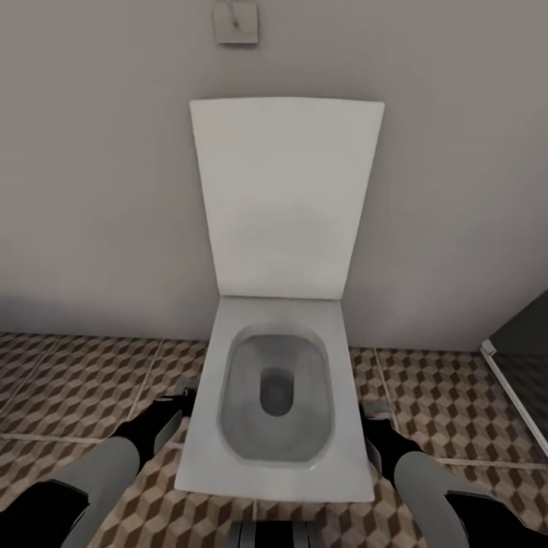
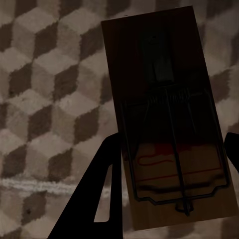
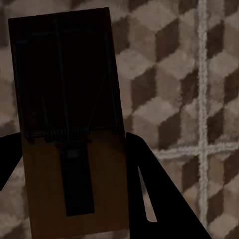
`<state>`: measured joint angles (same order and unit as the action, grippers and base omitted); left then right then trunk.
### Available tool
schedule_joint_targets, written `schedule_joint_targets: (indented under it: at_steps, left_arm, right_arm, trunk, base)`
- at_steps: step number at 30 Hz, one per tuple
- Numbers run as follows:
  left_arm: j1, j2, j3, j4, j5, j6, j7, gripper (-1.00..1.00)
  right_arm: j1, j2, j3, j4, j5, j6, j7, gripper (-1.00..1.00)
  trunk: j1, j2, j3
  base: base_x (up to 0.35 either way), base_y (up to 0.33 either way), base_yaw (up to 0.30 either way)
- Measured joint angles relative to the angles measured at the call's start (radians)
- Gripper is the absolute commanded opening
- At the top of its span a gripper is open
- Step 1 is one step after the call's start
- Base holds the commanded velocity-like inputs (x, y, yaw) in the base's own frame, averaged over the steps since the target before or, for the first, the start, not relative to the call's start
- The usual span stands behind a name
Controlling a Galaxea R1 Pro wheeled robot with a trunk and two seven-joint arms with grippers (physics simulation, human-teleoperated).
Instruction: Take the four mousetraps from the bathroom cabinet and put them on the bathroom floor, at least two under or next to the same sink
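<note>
While each arm hangs low beside the toilet, the left gripper [image 2: 169,149] is pinched on a flat rectangular wooden mousetrap [image 2: 167,114], its board brown with a wire spring bar, a dark tongue and a red-printed paler end. One black finger [image 2: 102,189] presses against the board's long edge, and the tip of the other shows at the opposite edge. The right gripper [image 3: 69,149] likewise clamps a second dark-brown wooden mousetrap [image 3: 69,119], with a black finger [image 3: 154,194] against one long side and a dark tip at the other.

Behind both traps lies the bathroom floor [image 3: 199,74], large tiles printed with brown, beige and cream cubes and divided by pale grout lines. Both traps look to be held above it rather than resting on it, though how high I cannot tell.

From the head camera, the two dark wrists sit low on either side of a white square toilet [image 1: 278,396] with its lid raised against a plain grey wall, where a small grey square plate [image 1: 236,23] is mounted. A dark panel with a white frame [image 1: 517,380] stands at the right edge.

By my reading, this is the carrying stage: two traps in hand, none set down here. The next move calls for turning the base away from the toilet towards the sink, then lowering each trap flat onto the tiles under or just beside it before releasing.
</note>
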<state>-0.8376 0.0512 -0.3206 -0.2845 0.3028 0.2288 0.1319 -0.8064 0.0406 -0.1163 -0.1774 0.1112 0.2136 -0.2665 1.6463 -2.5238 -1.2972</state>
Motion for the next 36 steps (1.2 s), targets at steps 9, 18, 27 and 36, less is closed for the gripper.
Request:
schedule_joint_targets:
  at_steps: [9,18,27,36]
  left_arm:
    - [0.000,0.000,0.000,0.000,0.000,0.000,-0.001,-1.00]
    - [0.000,0.000,0.000,0.000,0.000,0.000,-0.001,-1.00]
    - [0.000,0.000,0.000,0.000,0.000,0.000,-0.001,-1.00]
    - [0.000,0.000,0.000,0.000,0.000,0.000,-0.001,-1.00]
  right_arm:
    - [0.000,-0.001,0.000,0.000,0.000,0.000,0.000,-1.00]
    - [0.000,-0.002,0.001,0.000,0.002,0.000,0.001,-1.00]
    - [0.000,0.003,0.001,-0.002,0.004,0.006,0.001,-1.00]
    - [0.000,0.003,0.000,-0.002,0.004,0.004,-0.002,-1.00]
  trunk:
    - [0.000,0.000,0.000]
    - [0.000,0.000,0.000]
    - [0.000,0.000,0.000]
    - [0.000,0.000,0.000]
  base:
    - [0.027,0.000,0.000]
    - [0.001,0.000,0.000]
    - [0.000,0.000,-0.088]
    - [0.000,0.000,-0.086]
